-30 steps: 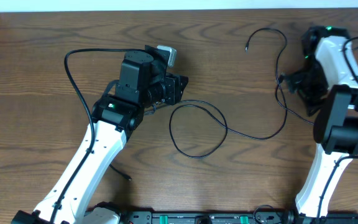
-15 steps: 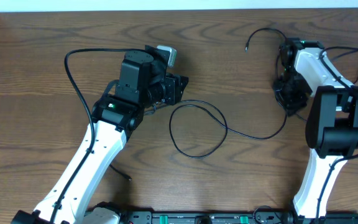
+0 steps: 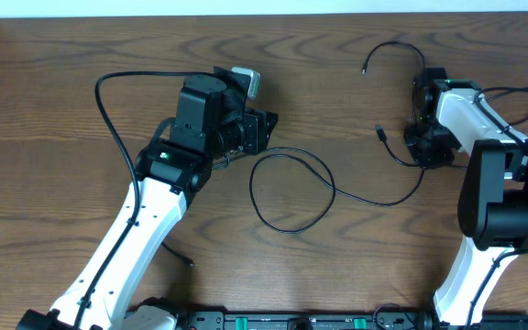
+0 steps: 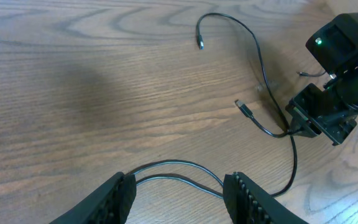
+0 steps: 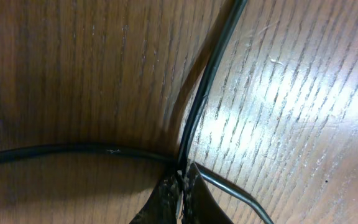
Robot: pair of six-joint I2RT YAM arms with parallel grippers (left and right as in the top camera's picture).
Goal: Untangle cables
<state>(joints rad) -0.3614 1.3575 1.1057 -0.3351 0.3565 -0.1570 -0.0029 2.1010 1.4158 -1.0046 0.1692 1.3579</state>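
Right wrist view showed the right pincer [image 5: 182, 190] clenched on a black cable [image 5: 199, 106] lying on the worktop's [image 5: 55, 74] right side, while the left pincer [image 4: 179, 190] hung released over the cable's loop.

Honestly, you've got nothing readable in any of the three views: no lettering, label, brand or number shows on the left arm [image 3: 126, 229], the right arm [image 3: 498, 183], the cables [image 3: 291, 192] or the table [image 3: 44, 110].
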